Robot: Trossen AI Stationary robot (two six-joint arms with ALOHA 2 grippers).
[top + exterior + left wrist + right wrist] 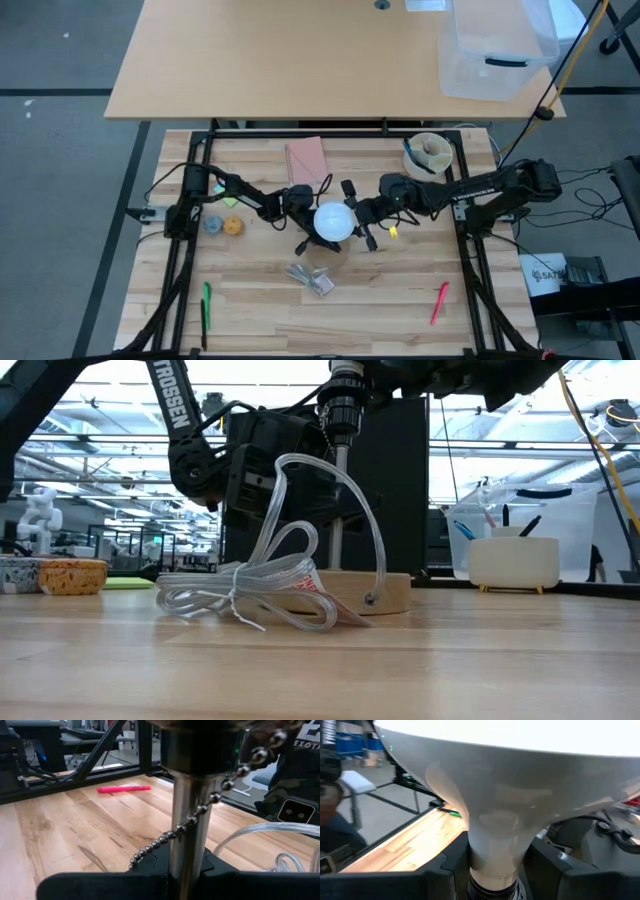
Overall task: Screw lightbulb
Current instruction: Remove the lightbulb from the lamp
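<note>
The right gripper (362,222) has its fingers (445,870) closed around the lightbulb (334,221); the left gripper (303,205) clamps the lamp post (187,820) on the table (260,290).

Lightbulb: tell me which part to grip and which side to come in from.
Grip the lightbulb at its narrow neck just above the screw base, coming in level from the side. The bulb stands upright over the socket, its wide dome too smooth and broad to pinch. The right hand already closes there; the left hand clamps the lamp's metal post.
</note>
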